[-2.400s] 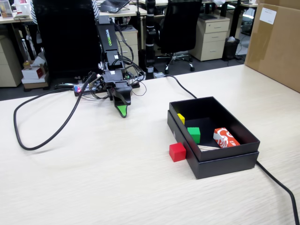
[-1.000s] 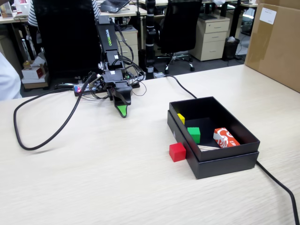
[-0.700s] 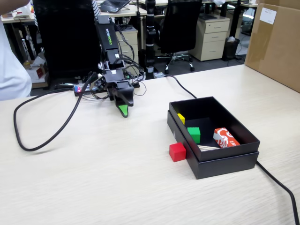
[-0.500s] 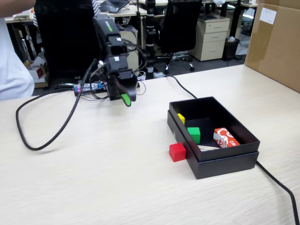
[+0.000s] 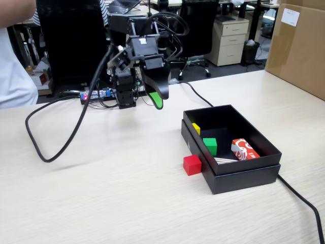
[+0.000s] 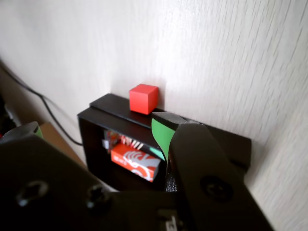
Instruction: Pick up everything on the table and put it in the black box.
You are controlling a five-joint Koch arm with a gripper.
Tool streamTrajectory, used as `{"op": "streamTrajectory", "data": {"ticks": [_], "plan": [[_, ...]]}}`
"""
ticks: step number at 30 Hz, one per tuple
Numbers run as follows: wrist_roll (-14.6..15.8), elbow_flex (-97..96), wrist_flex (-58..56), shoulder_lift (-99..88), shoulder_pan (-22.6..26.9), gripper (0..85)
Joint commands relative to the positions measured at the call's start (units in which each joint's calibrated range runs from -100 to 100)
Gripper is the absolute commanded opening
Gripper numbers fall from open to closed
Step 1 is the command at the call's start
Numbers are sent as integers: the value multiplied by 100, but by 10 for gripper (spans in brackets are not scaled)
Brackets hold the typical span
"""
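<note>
The counter [image 5: 101, 193] was a broad pale beige wood-grain top whose far edge ran along the office floor, and a brown carton [image 5: 297, 46] stood at its far right corner. Toward the right side sat the black box [image 5: 244, 175], with the red cube [image 5: 192, 164] on the counter touching the box's left wall. A thick black cable [image 5: 56, 147] looped across the far left part, and another cable [image 5: 304, 203] ran from behind the box toward the near right corner.
</note>
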Motion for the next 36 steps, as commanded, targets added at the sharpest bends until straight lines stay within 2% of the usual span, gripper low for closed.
{"op": "streamTrajectory", "data": {"ticks": [1,13,24,27,30,32,34,36], "plan": [[-5,698,-27,929,93,464],[93,2293,-27,4118,225,464],[112,2774,-105,5013,317,455],[117,2819,-157,5117,322,399],[127,2991,-312,5346,327,390],[156,3100,-373,5472,327,316],[195,3164,-373,5564,317,209],[205,3182,-373,5576,313,145]]}}
